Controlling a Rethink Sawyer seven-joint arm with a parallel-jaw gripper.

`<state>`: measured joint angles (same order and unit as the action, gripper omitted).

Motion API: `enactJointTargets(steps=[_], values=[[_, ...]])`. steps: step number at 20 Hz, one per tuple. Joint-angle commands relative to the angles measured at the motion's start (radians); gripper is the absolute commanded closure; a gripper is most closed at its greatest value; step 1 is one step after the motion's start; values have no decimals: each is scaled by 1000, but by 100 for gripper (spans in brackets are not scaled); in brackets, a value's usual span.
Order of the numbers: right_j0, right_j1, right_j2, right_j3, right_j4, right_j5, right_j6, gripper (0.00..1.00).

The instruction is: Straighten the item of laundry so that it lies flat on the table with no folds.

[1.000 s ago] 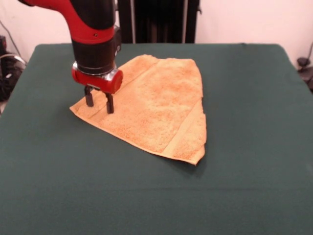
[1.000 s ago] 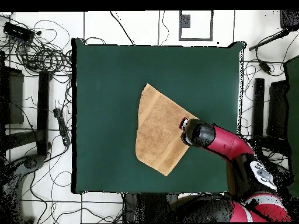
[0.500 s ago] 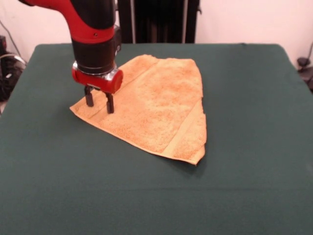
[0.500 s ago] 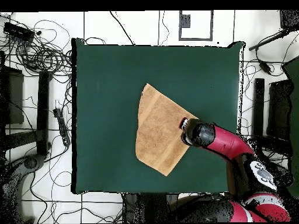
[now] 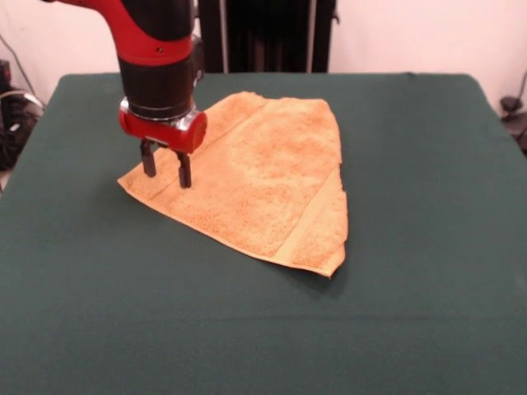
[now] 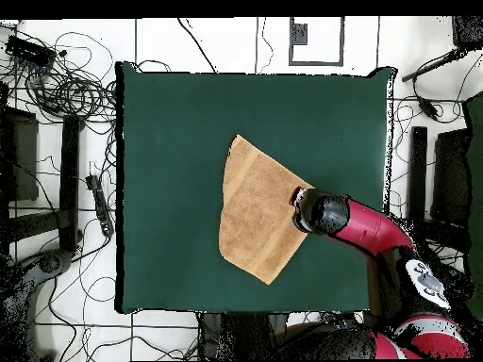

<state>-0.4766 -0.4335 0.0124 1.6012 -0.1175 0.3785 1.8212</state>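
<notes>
The orange-tan towel [image 5: 263, 173] lies on the green table [image 5: 412, 288], a little back and left of its middle. It forms an uneven four-cornered shape, with a doubled layer folded along its right edge. My gripper [image 5: 166, 178] hangs over the towel's left corner. Its two dark fingers are apart, with nothing between them, and their tips are at or just above the cloth. In the overhead view the towel [image 6: 255, 212] lies near the middle of the table [image 6: 170, 141]. The red arm [image 6: 363, 231] covers the towel's right corner and hides the fingers.
Cables [image 6: 66, 85] and dark equipment [image 6: 38, 226] lie on the floor around the table. A black stand [image 5: 268, 37] rises behind the table's far edge. Bare green cloth surrounds the towel on all sides.
The gripper has risen slightly over the towel's left corner. The towel has not moved.
</notes>
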Motion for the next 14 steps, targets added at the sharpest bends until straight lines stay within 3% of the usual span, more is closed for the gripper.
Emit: enactJointTargets(steps=[1, 14], values=[[41, 30, 103, -22, -32, 82, -1, 0], [13, 28, 123, -17, -85, 93, -75, 0]])
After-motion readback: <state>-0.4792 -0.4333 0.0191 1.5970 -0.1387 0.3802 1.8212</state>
